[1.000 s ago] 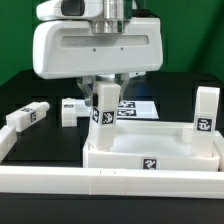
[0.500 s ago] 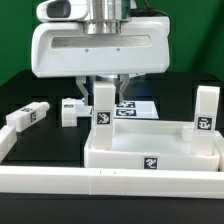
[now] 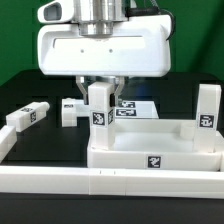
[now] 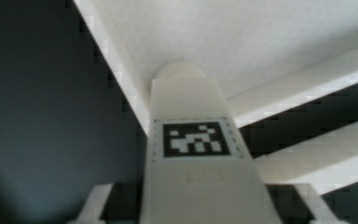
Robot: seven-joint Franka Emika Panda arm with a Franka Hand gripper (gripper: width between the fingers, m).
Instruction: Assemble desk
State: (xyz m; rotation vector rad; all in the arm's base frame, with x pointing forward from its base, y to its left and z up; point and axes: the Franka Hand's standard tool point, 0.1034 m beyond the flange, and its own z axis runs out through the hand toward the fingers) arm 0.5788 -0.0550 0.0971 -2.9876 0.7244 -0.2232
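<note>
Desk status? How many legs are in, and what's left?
Done: the right leg stands upright in a near corner of the panel. In hand: the end effector grips the held leg, upright at the other near corner; whether it is seated can't be judged. Left: the outer loose leg and the inner loose leg lie beside the panel, and its far corners have no legs.

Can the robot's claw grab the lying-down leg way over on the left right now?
Probably not yet: the gripper is shut on an upright leg at the panel's corner. The lying leg itself is uncovered, so it looks reachable once the gripper lets go.
</note>
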